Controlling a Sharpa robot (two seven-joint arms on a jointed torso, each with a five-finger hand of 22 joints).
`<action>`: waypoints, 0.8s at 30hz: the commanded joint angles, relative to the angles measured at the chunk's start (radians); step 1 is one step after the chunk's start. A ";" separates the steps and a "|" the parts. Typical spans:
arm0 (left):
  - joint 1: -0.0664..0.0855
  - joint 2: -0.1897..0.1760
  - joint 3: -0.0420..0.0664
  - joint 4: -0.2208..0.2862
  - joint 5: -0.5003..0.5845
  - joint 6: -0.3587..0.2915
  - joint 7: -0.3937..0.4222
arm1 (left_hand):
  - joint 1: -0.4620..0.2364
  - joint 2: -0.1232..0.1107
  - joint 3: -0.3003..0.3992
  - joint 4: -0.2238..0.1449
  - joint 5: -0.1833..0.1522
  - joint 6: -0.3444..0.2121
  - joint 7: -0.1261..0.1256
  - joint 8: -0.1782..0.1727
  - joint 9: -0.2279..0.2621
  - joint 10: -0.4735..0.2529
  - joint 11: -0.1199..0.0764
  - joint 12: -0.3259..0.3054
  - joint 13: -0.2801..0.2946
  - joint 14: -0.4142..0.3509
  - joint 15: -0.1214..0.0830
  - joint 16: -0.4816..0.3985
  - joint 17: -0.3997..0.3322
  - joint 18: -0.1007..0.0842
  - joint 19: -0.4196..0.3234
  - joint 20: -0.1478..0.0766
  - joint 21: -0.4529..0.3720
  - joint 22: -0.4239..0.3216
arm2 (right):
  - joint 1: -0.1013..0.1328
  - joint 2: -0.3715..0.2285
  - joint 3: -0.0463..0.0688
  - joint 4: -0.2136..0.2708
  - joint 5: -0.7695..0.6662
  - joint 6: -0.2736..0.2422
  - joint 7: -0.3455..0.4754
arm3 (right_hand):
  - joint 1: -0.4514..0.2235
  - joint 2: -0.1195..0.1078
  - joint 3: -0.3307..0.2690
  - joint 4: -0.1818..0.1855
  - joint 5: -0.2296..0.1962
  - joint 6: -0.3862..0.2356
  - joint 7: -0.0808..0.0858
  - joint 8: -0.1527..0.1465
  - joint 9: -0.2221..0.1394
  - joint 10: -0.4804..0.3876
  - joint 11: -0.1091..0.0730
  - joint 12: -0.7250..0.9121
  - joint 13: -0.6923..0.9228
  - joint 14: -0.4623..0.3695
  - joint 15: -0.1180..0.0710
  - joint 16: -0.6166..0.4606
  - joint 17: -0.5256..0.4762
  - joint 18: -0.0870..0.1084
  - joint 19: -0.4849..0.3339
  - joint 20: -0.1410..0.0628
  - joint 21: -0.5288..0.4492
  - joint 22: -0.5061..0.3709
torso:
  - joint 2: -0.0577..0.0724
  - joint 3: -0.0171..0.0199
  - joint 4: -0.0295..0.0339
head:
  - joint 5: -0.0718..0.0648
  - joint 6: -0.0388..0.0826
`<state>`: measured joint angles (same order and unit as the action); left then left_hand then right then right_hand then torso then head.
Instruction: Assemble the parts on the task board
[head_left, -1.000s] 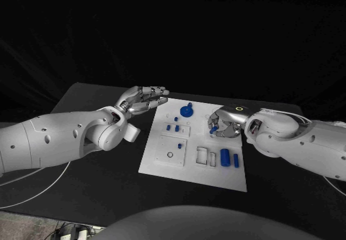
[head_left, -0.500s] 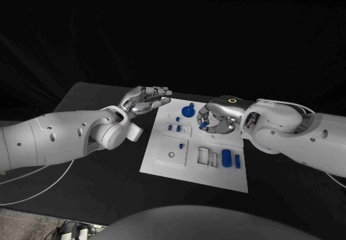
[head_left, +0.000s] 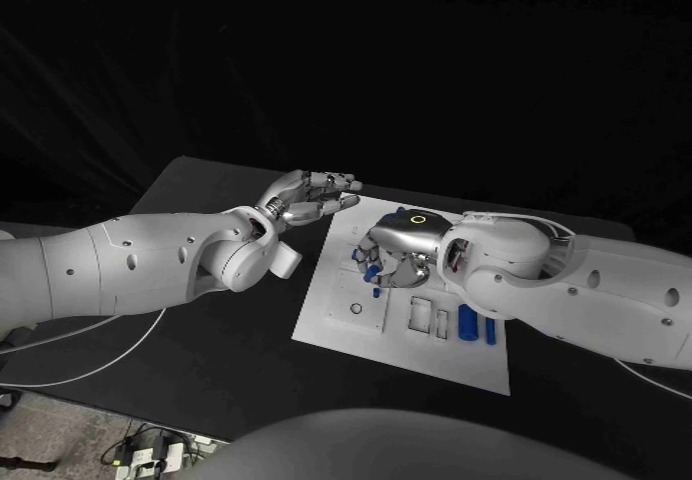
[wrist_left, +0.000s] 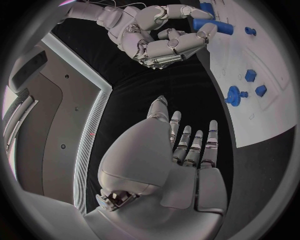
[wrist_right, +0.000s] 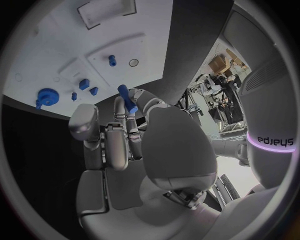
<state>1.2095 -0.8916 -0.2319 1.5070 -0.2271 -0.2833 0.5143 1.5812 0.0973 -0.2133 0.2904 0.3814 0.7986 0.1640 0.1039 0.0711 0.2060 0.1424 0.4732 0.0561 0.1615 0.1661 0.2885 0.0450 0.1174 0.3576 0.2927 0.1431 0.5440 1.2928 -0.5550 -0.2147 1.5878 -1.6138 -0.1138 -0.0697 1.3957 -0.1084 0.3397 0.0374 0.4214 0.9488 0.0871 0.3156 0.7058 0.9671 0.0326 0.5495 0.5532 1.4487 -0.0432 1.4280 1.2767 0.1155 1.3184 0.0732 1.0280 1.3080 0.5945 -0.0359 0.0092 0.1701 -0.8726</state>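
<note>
Fingers of our right hand (head_left: 397, 255) pinch a small blue peg (wrist_right: 128, 98), and we hold it just above the task board (head_left: 397, 345), over the left middle part of the board. On the board beneath the hand we see a blue round knob (wrist_right: 46, 95) near the far end, and a few small blue pieces (wrist_right: 83, 84) beside it. Two long blue bars (head_left: 467, 321) lie side by side on the board, nearer the robot than the right hand. Our left hand (head_left: 309, 196) hangs over the black table (head_left: 216, 340) just beside the board's far corner, holding nothing, its fingers apart and lightly bent.
</note>
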 joint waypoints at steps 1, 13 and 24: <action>0.000 -0.002 0.001 -0.001 0.012 0.002 0.009 | 0.001 0.007 -0.007 0.002 0.004 0.005 0.000 0.005 0.001 0.006 0.003 0.005 0.001 0.007 -0.001 0.006 0.001 -0.008 0.005 -0.001 0.006 -0.001 | -0.016 0.025 0.000 -0.018 -0.031 0.049 -0.010 | 0.010 0.000 0.007 -0.002 0.006 0.001 0.007 0.003 0.000 0.001 -0.001 -0.004 -0.001 -0.002 0.002 -0.001 0.000 -0.013 -0.004 -0.005 -0.004 0.127 | 0.000 -0.0004 0.0012 | 0.002 0.000; 0.001 -0.017 0.001 -0.016 0.042 -0.008 0.025 | -0.043 0.019 -0.025 0.003 -0.005 0.004 0.001 0.007 0.000 0.007 0.003 0.006 0.001 0.006 -0.003 0.006 0.000 -0.013 0.006 -0.001 0.008 -0.007 | -0.062 0.085 0.001 -0.051 -0.098 0.093 -0.046 | 0.009 -0.007 0.014 -0.005 0.010 -0.005 0.012 -0.011 -0.005 -0.003 0.006 -0.023 -0.010 -0.009 0.009 -0.008 -0.012 -0.010 -0.013 0.000 -0.019 0.123 | -0.002 -0.0011 -0.0034 | 0.011 0.000; 0.001 -0.006 0.001 -0.038 0.050 -0.004 0.028 | -0.050 0.025 -0.026 0.003 -0.005 0.005 0.001 0.008 0.000 0.007 0.004 0.006 0.001 0.005 -0.003 0.006 0.000 -0.014 0.006 -0.001 0.009 -0.009 | -0.086 0.101 0.001 -0.050 -0.108 0.085 -0.048 | 0.009 -0.006 0.016 -0.005 0.009 -0.002 0.013 -0.015 -0.006 0.001 0.006 -0.025 -0.011 -0.006 0.010 -0.006 -0.007 -0.011 -0.012 0.001 -0.015 0.124 | -0.001 -0.0003 -0.0030 | 0.007 0.000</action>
<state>1.2096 -0.8997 -0.2318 1.4687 -0.1882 -0.2891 0.5237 1.5390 0.1238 -0.2329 0.2935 0.3813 0.7985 0.1639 0.1078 0.0710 0.2096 0.1460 0.4731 0.0560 0.1615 0.1662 0.2911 0.0449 0.1173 0.3575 0.2927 0.1472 0.5367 1.2088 -0.4567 -0.2140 1.5372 -1.6945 -0.0457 -0.1076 1.4007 -0.1109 0.3507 0.0319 0.4260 0.9459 0.0936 0.3070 0.6993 0.9690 0.0384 0.5301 0.5414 1.4431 -0.0376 1.4220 1.2691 0.1156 1.3108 0.0732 1.0124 1.3077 0.5930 -0.0365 0.0058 0.1788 -0.8726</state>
